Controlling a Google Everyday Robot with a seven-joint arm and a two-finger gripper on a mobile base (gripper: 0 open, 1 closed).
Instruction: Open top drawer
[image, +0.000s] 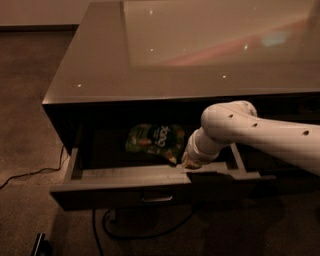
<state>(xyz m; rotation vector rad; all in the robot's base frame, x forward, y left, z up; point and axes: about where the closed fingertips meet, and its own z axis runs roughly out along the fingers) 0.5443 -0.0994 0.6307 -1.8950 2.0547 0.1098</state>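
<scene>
The top drawer (115, 192) stands pulled out from the dark cabinet, with its flat front toward me and a small metal loop handle (156, 198) at its centre. A green snack bag (155, 141) lies inside it. My white arm (260, 135) reaches in from the right. My gripper (191, 162) is at the drawer's front rim, right of centre, just beside the bag.
The cabinet has a glossy flat top (200, 45). A lower drawer front (280, 185) sits to the right under my arm. Black cables (107, 227) run on the carpet under the drawer and off to the left (25, 175). A small dark object (40, 245) lies at the bottom left.
</scene>
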